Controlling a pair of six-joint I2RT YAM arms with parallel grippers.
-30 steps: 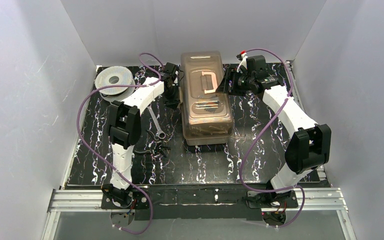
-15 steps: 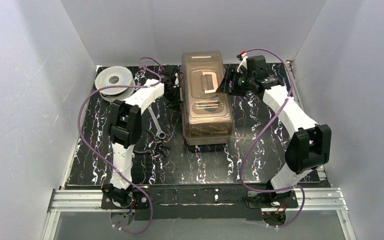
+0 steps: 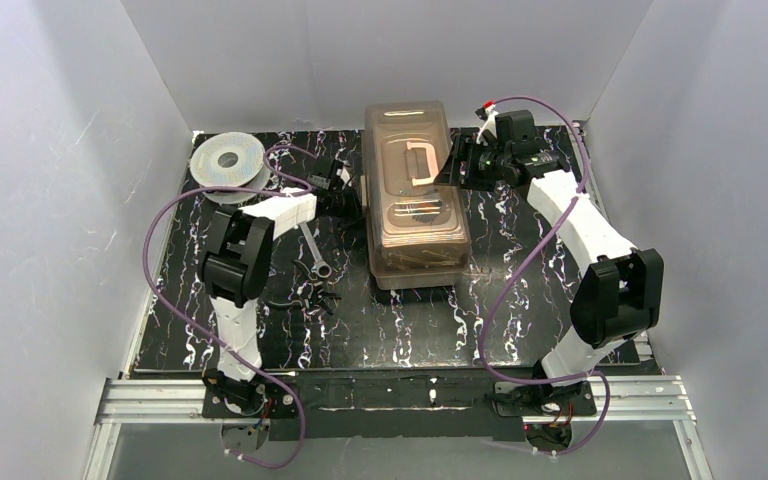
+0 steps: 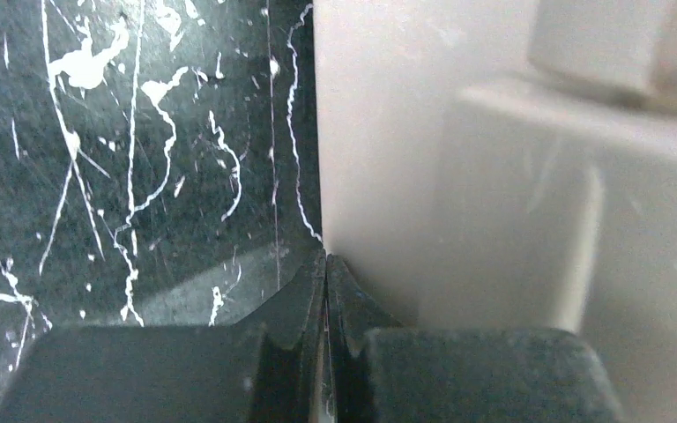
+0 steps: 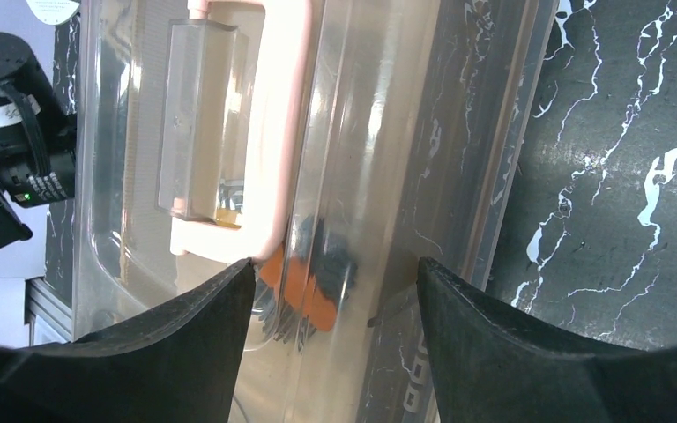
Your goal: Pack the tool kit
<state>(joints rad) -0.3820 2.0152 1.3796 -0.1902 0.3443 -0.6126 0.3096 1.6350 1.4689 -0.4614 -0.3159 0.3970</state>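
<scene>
The large rectangular beige plastic tool kit stands lengthwise at the far middle of the black, white-veined mat, flanked by both arms. Its smoky translucent lid is down, and its pinkish handle lies flat on top. Orange and dark shapes show dimly through the lid, so some contents appear to be inside already; whether the latch is fastened cannot be told. The right gripper hangs over the box's right edge beside the handle with its claw released and its fingers spread wide, holding nothing. It looks placed either to press the lid or to take the handle. On the box's left side, the left gripper is clenched empty, its closed tips at the foot of the beige wall. That posture suits bracing or nudging the box, not picking anything up. Outward to the left, a slim silver metal wrench lies on the mat near the box, with a cluster of small black hand tools just nearer, and a round grey wire spool sits in the far left corner. With these outside the box, the packing looks unfinished.
</scene>
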